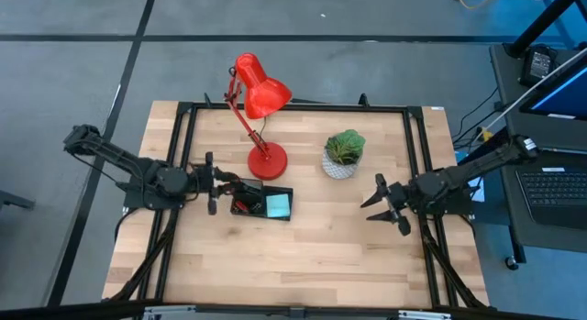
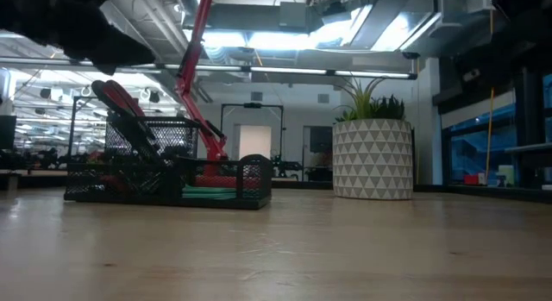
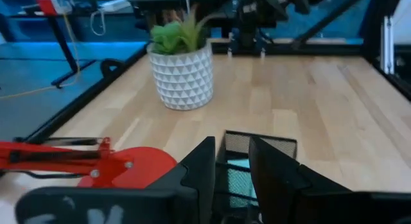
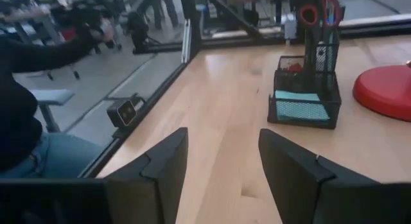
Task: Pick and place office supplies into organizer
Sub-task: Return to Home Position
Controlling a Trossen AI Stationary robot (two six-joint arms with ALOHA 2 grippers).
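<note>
While the organizer (image 4: 304, 113) sat by the lamp (image 1: 261, 95), sticky pad (image 4: 297, 95) and scissors (image 4: 321, 12) inside, the left gripper (image 3: 231, 150) hovered just beside it, fingers slightly apart; right gripper (image 4: 221, 144) well apart, fingers wide.

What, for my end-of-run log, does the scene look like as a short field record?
organizer: black mesh tray next to red desk lamp base
sticky-note pad: light blue, inside organizer
scissors: red handles, upright in organizer's cup
left gripper: slightly open, at organizer's end
right gripper: open, empty, far from organizer
potted plant: beside lamp base
</note>
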